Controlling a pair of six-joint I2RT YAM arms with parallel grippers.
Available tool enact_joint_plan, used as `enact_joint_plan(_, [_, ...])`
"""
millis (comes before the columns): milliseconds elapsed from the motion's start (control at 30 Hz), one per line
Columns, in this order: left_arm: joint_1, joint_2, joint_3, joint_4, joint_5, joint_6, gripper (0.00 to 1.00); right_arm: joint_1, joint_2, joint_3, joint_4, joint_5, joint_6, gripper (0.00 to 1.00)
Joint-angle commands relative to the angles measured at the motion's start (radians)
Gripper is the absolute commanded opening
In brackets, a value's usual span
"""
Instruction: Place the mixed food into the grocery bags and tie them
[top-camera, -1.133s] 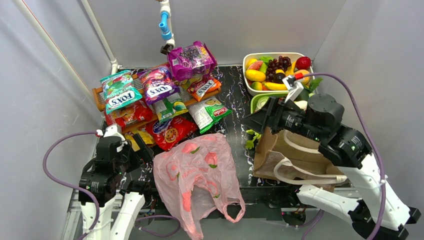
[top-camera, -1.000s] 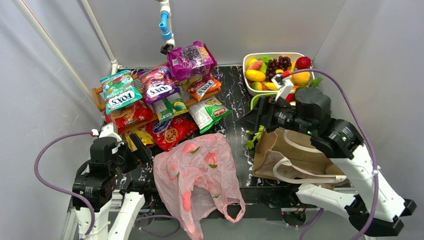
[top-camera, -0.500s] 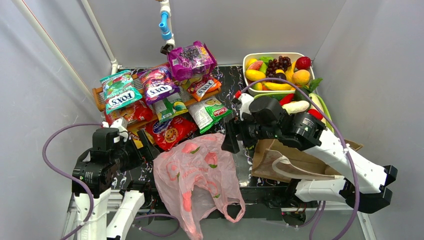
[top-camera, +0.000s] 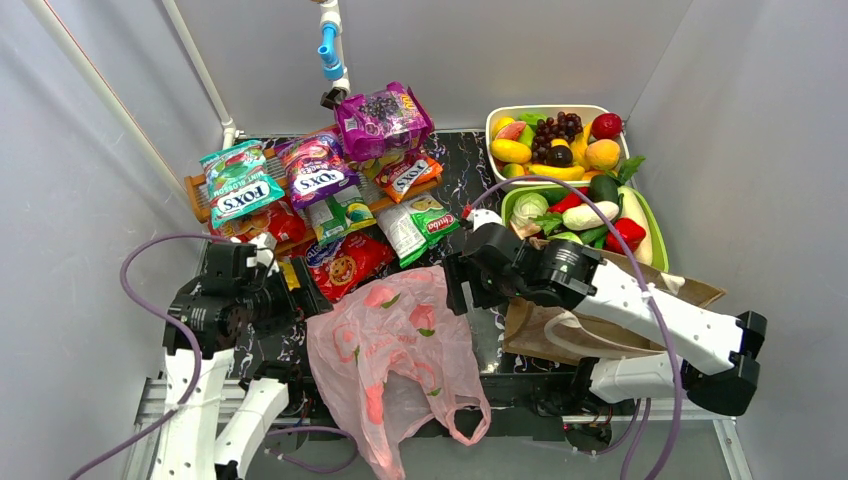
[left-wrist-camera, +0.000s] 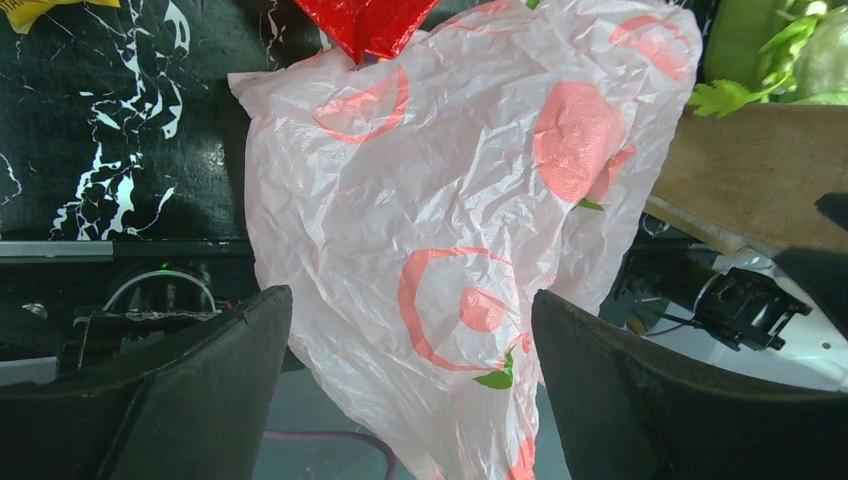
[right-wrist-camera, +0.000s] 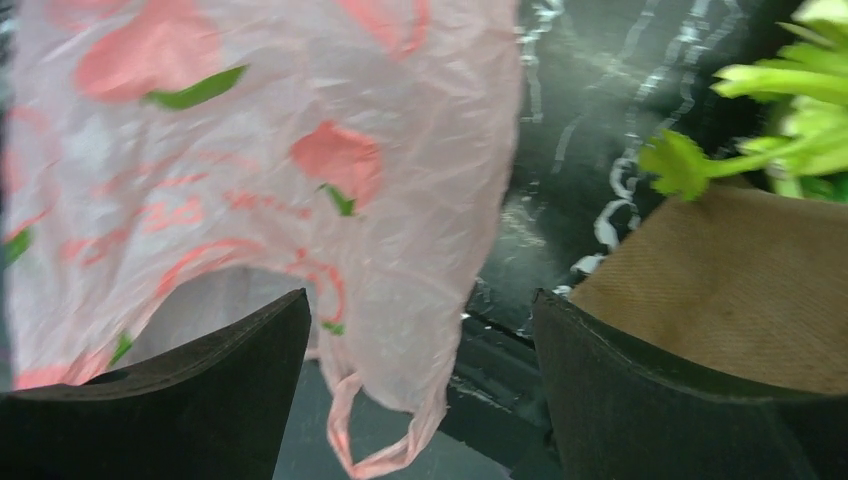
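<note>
Pink bag with red fruit prints, brown tote, black white-veined tabletop.

We find 2 bare lanes on the table: 1 between the bag and the tote, with the right gripper over its 12 o'clock end, and 1 farther on between packets and trays. From the bag, packets crowd 11 to 12 o'clock; the left gripper sits just beside it at 10 o'clock. Walls close 9 and 3 o'clock.
</note>
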Motion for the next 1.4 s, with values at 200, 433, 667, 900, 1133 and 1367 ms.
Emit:
enact_joint_plan(200, [-0.369,0.150,0.008,-0.010,-0.265,-0.173,0.88,0.005,0.019,-0.073,-0.367,0.362,0.277,0.95])
enact_joint_plan(433, [-0.575,0.236,0.043,0.017,-0.383,-0.282,0.87,-0.007,-0.081,-0.144,-0.416,0.349,0.329,0.95])
enact_joint_plan(667, [-0.645,0.247,0.212,-0.034,-0.524,-0.322,0.86,-0.006,-0.161,-0.072,-0.049,0.001,0.012,0.91])
enact_joint_plan(900, [-0.646,0.364,0.447,-0.048,-0.534,-0.243,0.90,-0.006,-0.097,0.236,-0.138,0.195,-0.031,0.91])
enact_joint_plan(1133, [-0.665,0.470,0.443,0.112,-0.412,-0.210,0.91,-0.013,-0.050,0.435,-0.317,0.491,0.017,0.94])
enact_joint_plan(1367, [-0.667,0.504,0.525,0.135,-0.470,-0.214,0.93,-0.184,-0.020,0.492,-0.141,0.189,-0.063,0.97])
